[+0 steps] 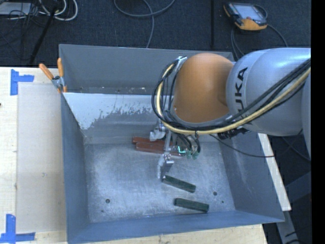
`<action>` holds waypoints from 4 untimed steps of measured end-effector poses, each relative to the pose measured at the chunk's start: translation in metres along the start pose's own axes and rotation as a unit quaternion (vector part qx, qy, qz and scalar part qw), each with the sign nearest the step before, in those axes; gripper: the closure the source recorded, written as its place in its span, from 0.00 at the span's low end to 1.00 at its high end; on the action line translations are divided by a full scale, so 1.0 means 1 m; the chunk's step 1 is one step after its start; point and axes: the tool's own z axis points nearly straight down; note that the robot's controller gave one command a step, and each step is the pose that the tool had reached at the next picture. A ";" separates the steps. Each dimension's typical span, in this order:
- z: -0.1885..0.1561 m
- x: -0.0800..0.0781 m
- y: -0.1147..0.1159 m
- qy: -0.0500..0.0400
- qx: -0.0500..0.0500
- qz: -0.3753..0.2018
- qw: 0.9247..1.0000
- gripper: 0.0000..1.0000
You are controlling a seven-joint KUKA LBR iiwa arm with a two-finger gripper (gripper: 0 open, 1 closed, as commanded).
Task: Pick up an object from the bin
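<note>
From my console, the gripper [164, 173] hangs low over the middle of the bin [101, 187], under the arm's orange cover [200, 88]. I cannot tell whether it is spread or clenched, and I see nothing held in it.

The nearest thing is a dark green bar [179, 183], flat and slim with squared ends. Its upper-left end lies just beside the gripper's tip, perhaps touching it, and its long axis runs from there down to the right across the floor. A grasp would, I judge, need the tip moved a little along that axis, with the closing direction across the bar's narrow width.

A second green bar [191, 205] lies apart, nearer the front wall, almost parallel. A reddish-brown block [146, 145], matte like wood, lies behind the gripper to the left. The floor is scuffed grey metal.
</note>
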 end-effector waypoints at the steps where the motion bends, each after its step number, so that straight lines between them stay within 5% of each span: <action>1: -0.004 -0.002 -0.001 -0.004 0.000 0.001 1.000 0.00; 3: 0.105 0.012 -0.051 -0.005 0.000 -0.004 1.000 0.00; 4: 0.116 0.014 -0.060 -0.009 -0.002 -0.042 0.999 0.00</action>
